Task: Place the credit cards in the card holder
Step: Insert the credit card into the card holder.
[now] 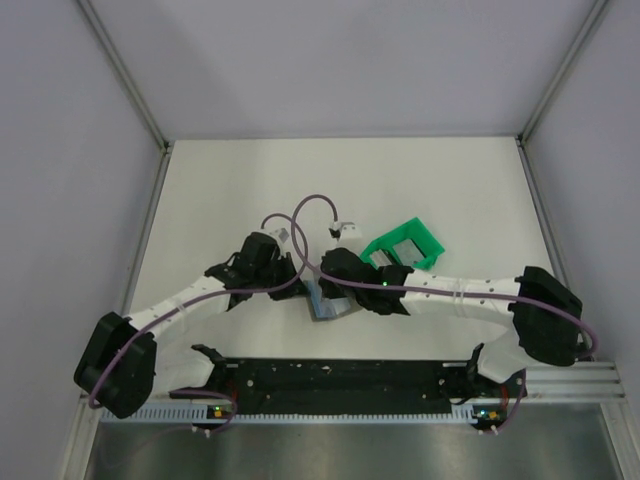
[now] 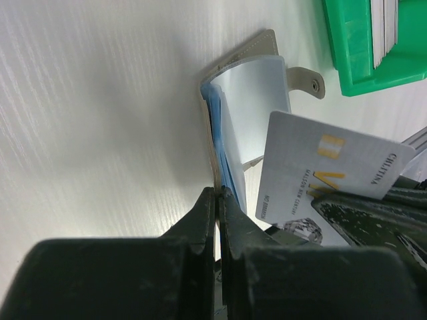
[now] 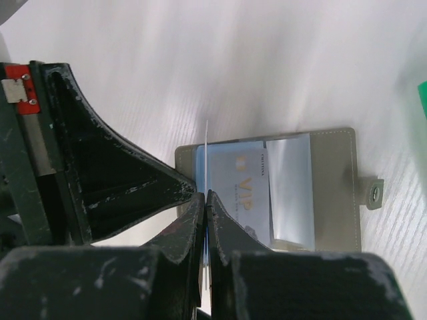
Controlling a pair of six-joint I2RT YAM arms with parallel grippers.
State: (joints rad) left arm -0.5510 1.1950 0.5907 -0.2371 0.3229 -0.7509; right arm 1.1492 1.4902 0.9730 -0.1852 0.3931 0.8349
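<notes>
The card holder (image 3: 330,193) is held open above the white table, also seen in the top view (image 1: 330,309). My left gripper (image 2: 219,190) is shut on the edge of its beige cover (image 2: 215,153). My right gripper (image 3: 205,195) is shut on a grey credit card (image 2: 327,167), held on edge just over the holder's near end. In the right wrist view this card is only a thin white line (image 3: 207,150). Another card with gold lettering (image 3: 243,190) lies flat in the holder's sleeve. More cards (image 2: 383,27) stand in the green tray (image 2: 357,60).
The green tray (image 1: 405,245) sits just right of and behind the holder. Both arms meet at the table's middle, with the left fingers (image 3: 120,180) close beside the right ones. Grey walls enclose the table on three sides.
</notes>
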